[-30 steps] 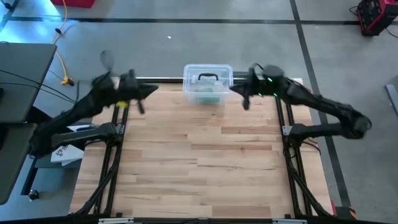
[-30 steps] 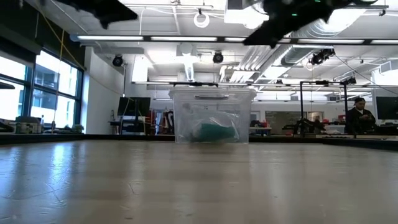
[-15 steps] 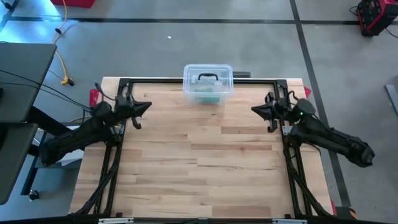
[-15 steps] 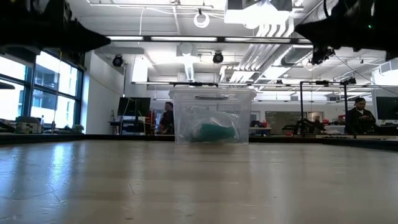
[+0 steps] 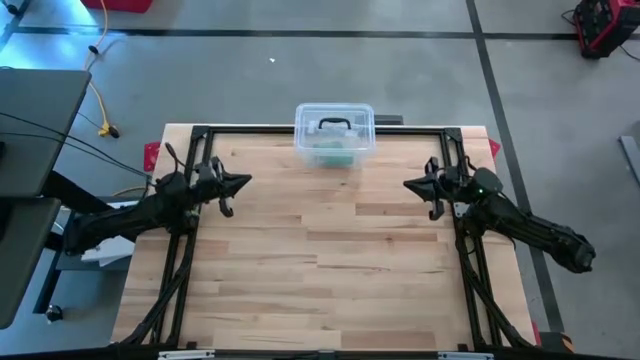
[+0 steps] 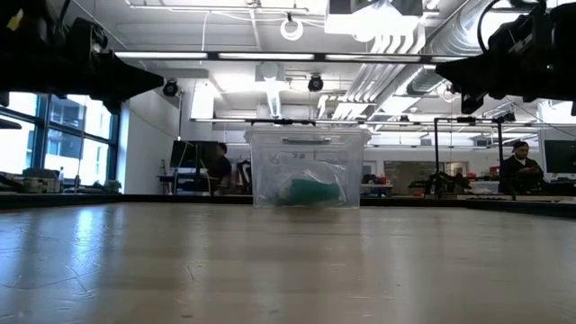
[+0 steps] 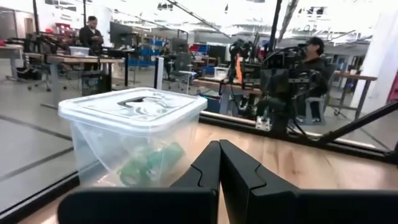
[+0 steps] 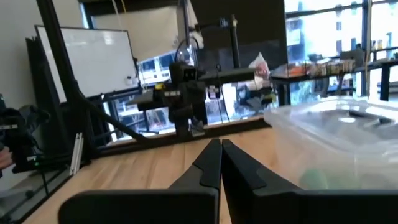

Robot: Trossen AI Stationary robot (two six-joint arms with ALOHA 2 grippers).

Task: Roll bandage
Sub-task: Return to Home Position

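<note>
1. A clear bin, lid on, sits at the middle of the table's far edge. A teal packaged bandage shows through its wall.
2. The left gripper hangs over the table's left side and the right gripper over its right, each with fingers pressed together.
3. Both are well apart from the bin, with wide wooden tabletop between them.

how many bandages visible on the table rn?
1: a teal packaged bandage inside the lidded transparent bin at the far-centre edge of the table. Left hand and right hand, shut at the sides, hold none. More could hide behind it.
</note>
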